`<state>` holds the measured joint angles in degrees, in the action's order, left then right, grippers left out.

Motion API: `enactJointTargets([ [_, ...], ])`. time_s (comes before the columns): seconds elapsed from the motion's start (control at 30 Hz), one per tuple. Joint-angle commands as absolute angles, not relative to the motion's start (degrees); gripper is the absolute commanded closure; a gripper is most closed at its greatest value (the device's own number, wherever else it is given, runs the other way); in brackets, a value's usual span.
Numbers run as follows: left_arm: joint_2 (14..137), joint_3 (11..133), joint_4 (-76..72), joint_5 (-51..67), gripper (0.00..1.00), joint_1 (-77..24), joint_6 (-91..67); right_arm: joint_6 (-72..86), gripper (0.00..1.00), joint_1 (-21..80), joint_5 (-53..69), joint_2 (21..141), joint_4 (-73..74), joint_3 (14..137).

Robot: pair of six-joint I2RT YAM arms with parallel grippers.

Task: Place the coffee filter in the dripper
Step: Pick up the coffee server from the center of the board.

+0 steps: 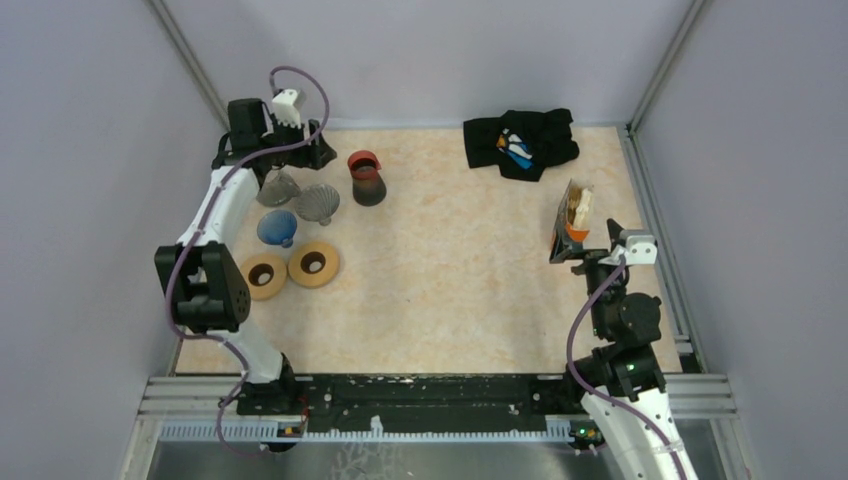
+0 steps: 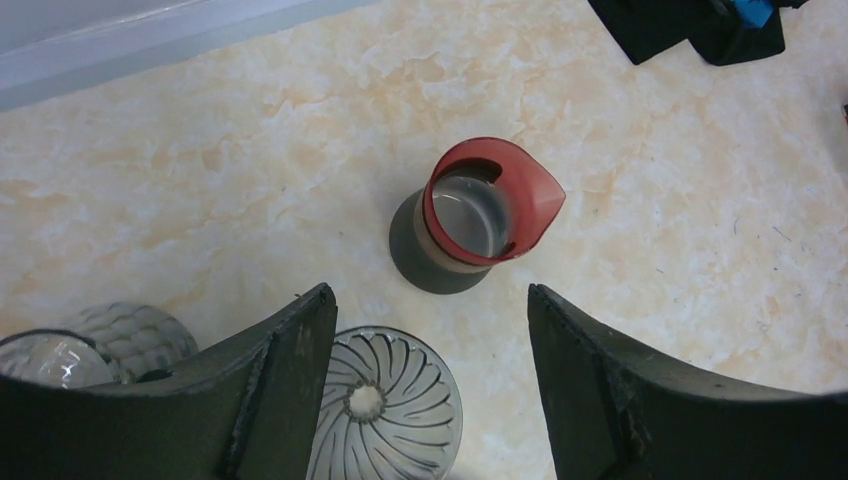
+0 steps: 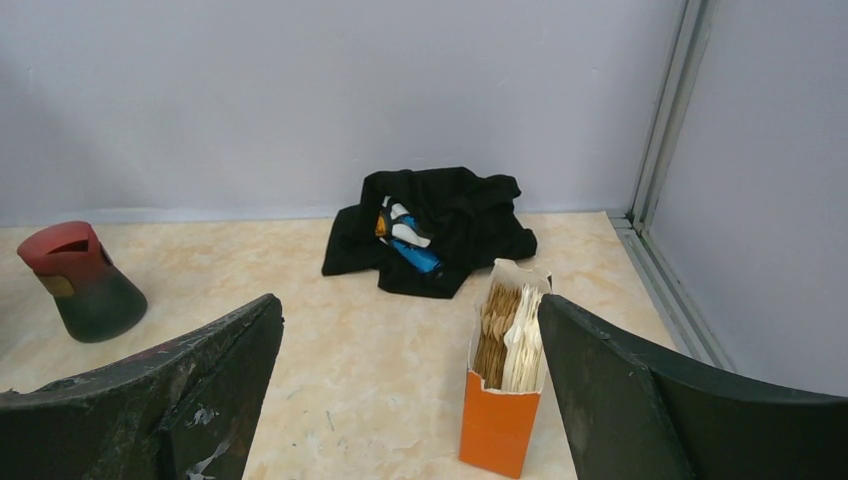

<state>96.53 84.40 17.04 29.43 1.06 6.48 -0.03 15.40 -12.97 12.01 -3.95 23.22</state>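
An orange box of coffee filters stands upright at the right of the table, its torn top showing brown and white filters. My right gripper is open and empty just in front of it, the box near the right finger. A clear ribbed dripper sits at the far left, with another clear dripper beside it. My left gripper is open and empty above the ribbed dripper, which lies between the fingers.
A red-topped grey server stands right of the drippers, also in the left wrist view. A blue dripper and two tan rings lie nearer. A black cloth bundle lies at the back. Walls and metal rails enclose the table.
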Motion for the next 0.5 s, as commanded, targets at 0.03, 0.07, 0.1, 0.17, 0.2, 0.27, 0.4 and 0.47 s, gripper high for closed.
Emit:
enactJointTargets([
  [0.03,103.44,92.6,21.19,30.45,0.27,-1.46,9.73,-0.83,0.01,16.11,-12.54,12.3,-5.63,23.62],
  [0.07,104.81,93.81,21.58,30.18,0.28,-2.02,9.9,-0.87,0.01,16.09,-12.51,12.33,-5.63,23.54],
  [0.1,106.06,94.96,21.88,29.65,0.29,-2.64,10.07,-0.89,0.01,16.06,-12.53,12.45,-5.63,23.54],
  [0.17,108.43,97.15,22.5,28.61,0.31,-3.59,10.31,-0.88,0.01,16.16,-12.48,12.56,-5.58,23.55],
  [0.2,109.72,98.07,22.76,27.9,0.33,-3.93,10.4,-0.88,0.01,16.14,-12.46,12.61,-5.54,23.55],
  [0.27,111.93,100.21,23.53,27.04,0.35,-4.48,10.75,-0.97,0.01,16.13,-12.31,12.7,-5.53,23.54],
  [0.4,115.89,103.0,24.52,25.07,0.38,-5.34,11.35,-1.05,0.01,16.14,-12.28,12.83,-5.45,23.53],
  [0.47,117.3,104.41,25.34,24.21,0.41,-5.62,11.6,-1.14,0.01,16.15,-12.11,12.91,-5.37,23.55],
])
